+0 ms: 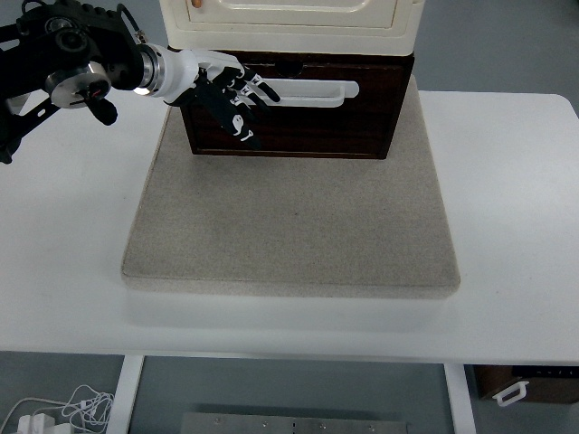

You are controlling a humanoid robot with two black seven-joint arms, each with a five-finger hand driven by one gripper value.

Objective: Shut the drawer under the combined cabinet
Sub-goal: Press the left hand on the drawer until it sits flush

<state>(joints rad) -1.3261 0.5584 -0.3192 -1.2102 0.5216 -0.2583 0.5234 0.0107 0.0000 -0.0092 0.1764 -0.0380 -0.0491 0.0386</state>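
From nine o'clock the left arm reaches in, its left hand open in front of the dark drawer front at twelve o'clock, fingers spread wide, holding nothing. The drawer sits under the cream cabinet, upon a grey mat.

Left arm in from upper left, wrist level; left hand extended, fingers spread, holding nothing.

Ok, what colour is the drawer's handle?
White, on the dark brown drawer front; the handle shows in the top view.
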